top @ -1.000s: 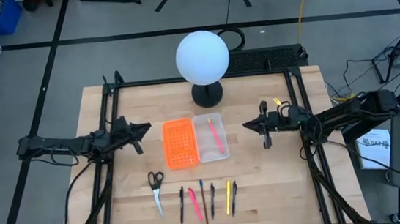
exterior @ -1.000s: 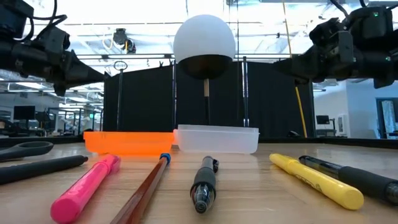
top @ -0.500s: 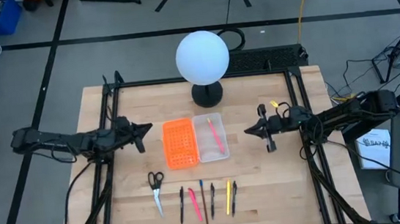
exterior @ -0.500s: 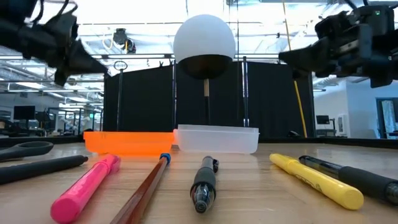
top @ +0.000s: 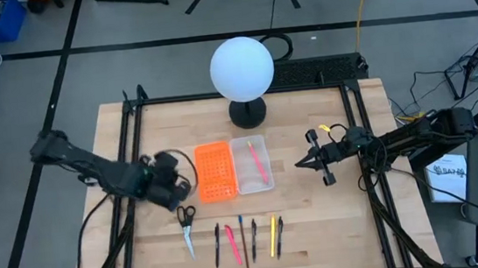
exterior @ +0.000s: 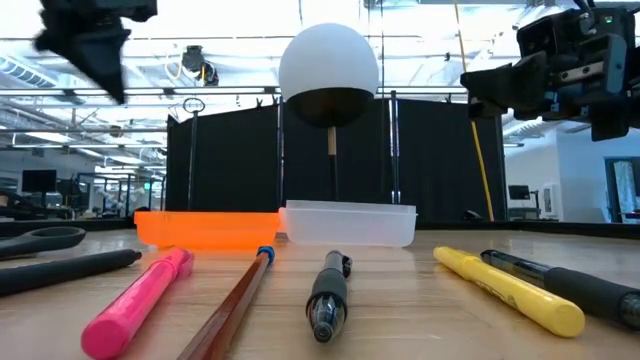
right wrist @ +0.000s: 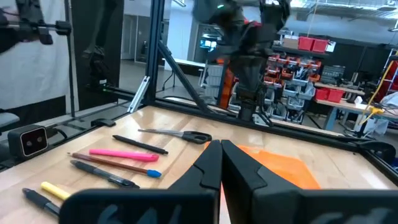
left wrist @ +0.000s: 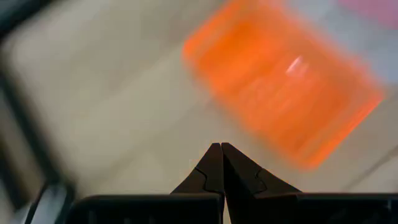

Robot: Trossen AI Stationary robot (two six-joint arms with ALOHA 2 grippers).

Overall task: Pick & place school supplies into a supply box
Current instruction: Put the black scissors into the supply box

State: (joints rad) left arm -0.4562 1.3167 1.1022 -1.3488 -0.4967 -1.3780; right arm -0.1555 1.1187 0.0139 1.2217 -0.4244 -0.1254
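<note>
A clear supply box (top: 252, 163) lies near the middle of a pale wooden table (top: 336, 230), its long axis running from the near edge toward the far edge. One pink pen (top: 258, 163) lies inside it, lengthwise and slightly slanted. An orange perforated tray (top: 214, 170) touches the box's left side, parallel to it.

Nearer the front edge, the remaining supplies lie in a row, all pointing front to back: black-handled scissors (top: 186, 227) with handles toward the trays and blades toward the front edge, then a black pen (top: 217, 244), a pink marker (top: 231, 243), a brown pencil with a blue end (top: 242, 237), another black pen (top: 254, 241), a yellow marker (top: 273, 235) and a last black pen (top: 280, 235).

The left gripper (top: 179, 185) hovers just left of the orange tray, above the scissors' handles, jaws closed and empty. The right gripper (top: 302, 164) hangs right of the box, pointing toward it, jaws closed and empty.

A white globe lamp (top: 241, 69) on a black base stands behind the trays. A black metal frame (top: 239, 93) edges the table.

The low view shows black curtains (exterior: 420, 165) and an open workshop behind. The right wrist view shows shelves with red bins (right wrist: 311, 45). The left wrist view is blurred, showing the orange tray on the table.
</note>
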